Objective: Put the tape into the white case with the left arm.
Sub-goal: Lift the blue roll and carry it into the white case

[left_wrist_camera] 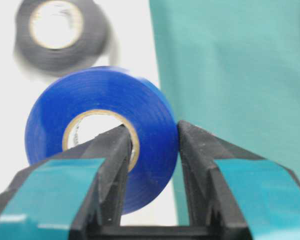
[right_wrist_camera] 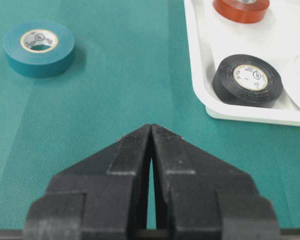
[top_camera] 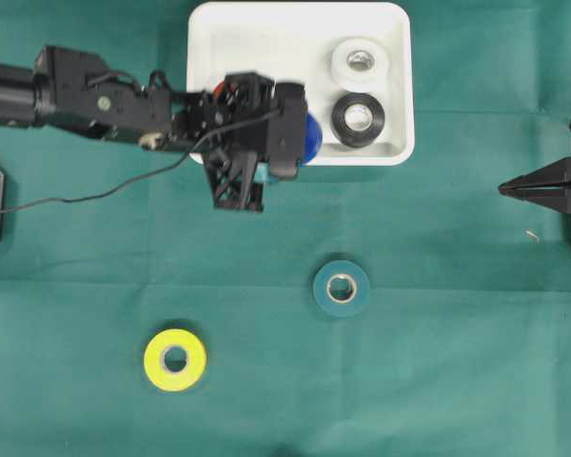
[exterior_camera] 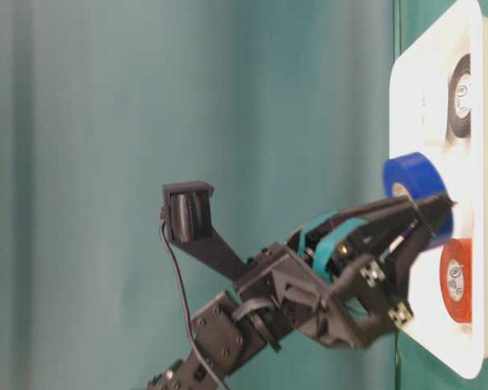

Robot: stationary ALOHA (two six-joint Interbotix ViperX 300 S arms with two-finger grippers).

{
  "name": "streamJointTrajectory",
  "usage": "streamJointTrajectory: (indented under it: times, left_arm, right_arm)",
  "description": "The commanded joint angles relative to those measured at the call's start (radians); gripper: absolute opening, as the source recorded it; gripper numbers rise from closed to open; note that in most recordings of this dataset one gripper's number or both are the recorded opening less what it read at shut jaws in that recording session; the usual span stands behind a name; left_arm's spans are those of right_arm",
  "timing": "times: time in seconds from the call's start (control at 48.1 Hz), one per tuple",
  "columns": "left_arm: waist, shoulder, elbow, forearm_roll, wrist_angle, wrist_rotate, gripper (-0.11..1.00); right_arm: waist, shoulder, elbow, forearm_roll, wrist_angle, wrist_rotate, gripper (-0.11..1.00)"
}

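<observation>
White case (top_camera: pixel 219 38) at the cloth's far edge holds white, black, red rolls. Left claw (left_wrist_camera: pixel 152 145) pinches blue roll (left_wrist_camera: pixel 100 125) over it. Teal, yellow rolls remain on cloth. Right claw (right_wrist_camera: pixel 151 145) closed, empty.

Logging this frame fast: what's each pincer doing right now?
Left pincer: closed on the blue tape roll, over the white case.
Right pincer: closed, holding nothing.

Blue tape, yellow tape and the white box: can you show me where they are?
blue tape (left_wrist_camera: pixel 145 107): left wrist view, on the roll's upper side wall.
yellow tape (top_camera: pixel 175 360): overhead view, on the roll's flat ring face.
white case (top_camera: pixel 266 43): overhead view, on its bare floor.
</observation>
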Motion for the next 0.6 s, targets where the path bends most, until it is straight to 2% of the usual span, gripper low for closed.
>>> streamJointTrajectory:
  times: [0.0,0.354,0.582]
  left_arm:
    - [0.034,-0.002,-0.04,0.003,-0.005,0.006,0.27]
    - [0.133,0.058,-0.106,0.003,-0.005,0.075,0.27]
    - [0.184,0.083,-0.138,0.003,-0.005,0.095,0.27]
  right_arm:
    - [-0.002,0.006,-0.011,-0.002,-0.009,0.0,-0.09]
    - [-0.002,0.008,-0.008,-0.002,-0.012,0.0,-0.09]
    - [-0.002,0.006,-0.009,-0.002,-0.012,0.0,-0.09]
